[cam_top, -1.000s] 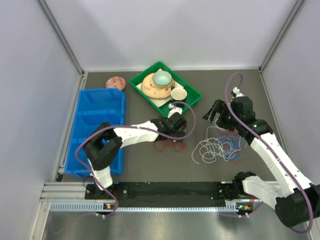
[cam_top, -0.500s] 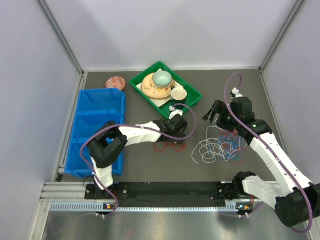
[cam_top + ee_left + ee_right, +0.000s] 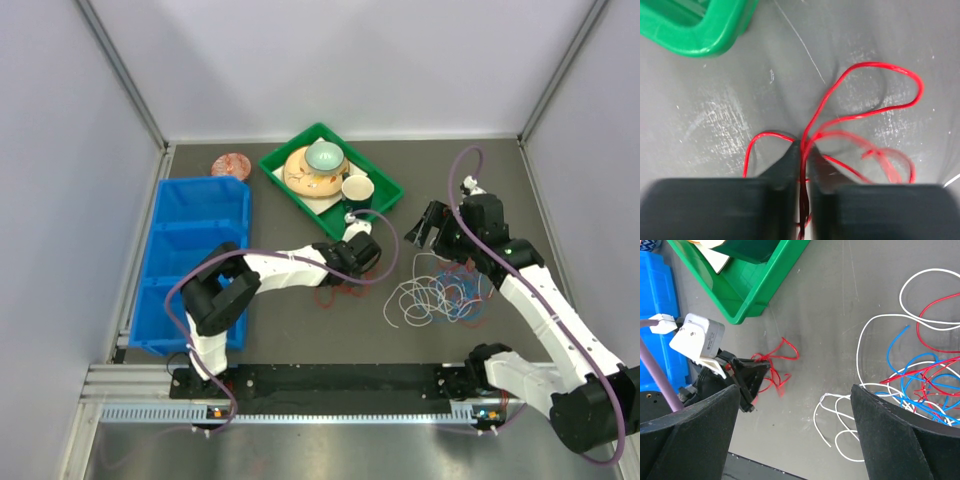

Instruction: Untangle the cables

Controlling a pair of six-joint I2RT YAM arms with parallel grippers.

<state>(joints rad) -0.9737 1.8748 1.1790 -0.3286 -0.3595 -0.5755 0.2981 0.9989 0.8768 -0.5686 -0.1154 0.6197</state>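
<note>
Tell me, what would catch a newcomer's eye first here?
First comes the bright tangle of white, blue and red cables on the dark table, right of centre, with the right gripper hovering open beside it. Near the middle, the left gripper pinches a separate red cable. A green tray of dishes sits at the back.

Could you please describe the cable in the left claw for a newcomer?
Find the green tray; just in front lies a red cable, pinched by the left claw. Unlike the white, blue and red tangle to its right, it lies alone.
</note>
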